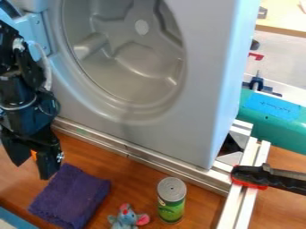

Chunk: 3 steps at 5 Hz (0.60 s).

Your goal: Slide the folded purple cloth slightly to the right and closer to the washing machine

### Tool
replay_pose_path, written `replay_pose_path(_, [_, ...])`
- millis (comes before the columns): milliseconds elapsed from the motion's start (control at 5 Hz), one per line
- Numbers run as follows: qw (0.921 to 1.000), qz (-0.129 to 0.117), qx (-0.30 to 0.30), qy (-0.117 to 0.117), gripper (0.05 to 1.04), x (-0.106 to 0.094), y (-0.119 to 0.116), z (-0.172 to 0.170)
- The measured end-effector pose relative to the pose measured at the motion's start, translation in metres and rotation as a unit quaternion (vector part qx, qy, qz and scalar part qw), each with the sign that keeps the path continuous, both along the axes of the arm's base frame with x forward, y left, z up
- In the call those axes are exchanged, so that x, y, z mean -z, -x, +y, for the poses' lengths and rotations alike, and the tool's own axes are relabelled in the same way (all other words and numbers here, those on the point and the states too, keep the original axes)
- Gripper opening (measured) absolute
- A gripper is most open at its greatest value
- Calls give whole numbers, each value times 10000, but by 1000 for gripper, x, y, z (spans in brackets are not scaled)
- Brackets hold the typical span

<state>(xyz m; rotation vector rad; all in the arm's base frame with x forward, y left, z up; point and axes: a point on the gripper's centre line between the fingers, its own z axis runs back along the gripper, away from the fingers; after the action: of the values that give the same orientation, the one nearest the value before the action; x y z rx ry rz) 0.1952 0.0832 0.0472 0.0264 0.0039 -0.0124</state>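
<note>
At the left side of the camera view, the black gripper (pixel 31 169) hangs above the wooden surface with its two fingers apart. A small orange patch (pixel 34 155) shows between them; whether it belongs to the gripper I cannot tell. Nearest is a folded purple cloth (pixel 70 197), just below and to the right of the fingertips. A green can (pixel 172 206) with a grey lid stands upright further right. Between cloth and can, at the bottom edge, lies a small grey-blue plush mouse (pixel 128 218) with pink ears.
A large grey washer-like front panel (pixel 197 129) with a round recess stands behind the wooden surface (pixel 134 174). Metal rails (pixel 173 166) run along its base. A black and red clamp (pixel 263 176) grips the right rail. A blue-edged object (pixel 15 219) lies at bottom left.
</note>
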Motion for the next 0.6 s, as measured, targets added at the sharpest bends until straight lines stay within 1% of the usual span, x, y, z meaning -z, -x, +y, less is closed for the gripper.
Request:
replay_pose_path(200, [10000, 48, 11, 26, 1001, 4, 1, -1])
replay_pose_path(400, [9998, -177, 98, 77, 1001, 20, -4, -3])
replay_pose_path(600, [9994, -317, 137, 16, 1001, 38, -11, 0])
